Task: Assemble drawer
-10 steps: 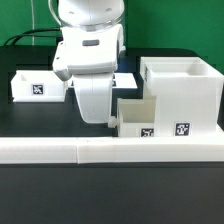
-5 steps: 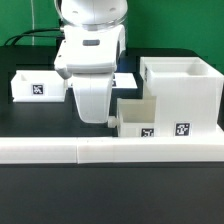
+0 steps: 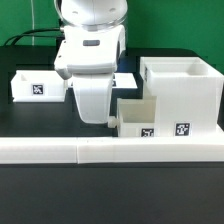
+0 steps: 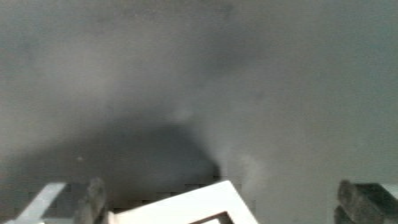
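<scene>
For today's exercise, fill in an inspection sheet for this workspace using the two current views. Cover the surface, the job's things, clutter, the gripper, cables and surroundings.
Surface: black table, plain and dark.
Job's things: tall casing on the exterior view's right, opening facing up; near tray against its left side; far tray apart on the exterior view's left.
Clutter: long low white wall along the front edge.
Gripper: gripper open, low beside the near tray; in the wrist view its fingers stand apart around a tagged white corner.
Cables: two dark cables at the back left.
Surroundings: green backdrop.
</scene>
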Available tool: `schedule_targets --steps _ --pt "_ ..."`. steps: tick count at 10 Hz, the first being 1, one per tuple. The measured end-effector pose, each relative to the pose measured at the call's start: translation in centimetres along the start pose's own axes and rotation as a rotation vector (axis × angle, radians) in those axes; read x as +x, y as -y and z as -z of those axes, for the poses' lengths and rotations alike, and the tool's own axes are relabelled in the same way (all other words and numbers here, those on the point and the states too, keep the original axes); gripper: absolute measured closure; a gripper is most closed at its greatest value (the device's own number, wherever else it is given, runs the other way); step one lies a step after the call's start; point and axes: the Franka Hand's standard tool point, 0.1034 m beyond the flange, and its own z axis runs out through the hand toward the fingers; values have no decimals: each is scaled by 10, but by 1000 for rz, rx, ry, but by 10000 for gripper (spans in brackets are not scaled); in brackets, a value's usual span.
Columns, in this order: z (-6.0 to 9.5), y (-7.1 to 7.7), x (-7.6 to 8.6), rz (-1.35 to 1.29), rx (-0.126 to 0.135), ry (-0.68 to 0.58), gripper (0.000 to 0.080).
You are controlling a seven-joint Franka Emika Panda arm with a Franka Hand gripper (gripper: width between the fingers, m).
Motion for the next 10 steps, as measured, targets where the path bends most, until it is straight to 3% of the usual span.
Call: schedule_targets --steps 5,10 --pt "2 -3 8 -136 7 122 151" --pt "3 -1 4 -187 11 133 151"
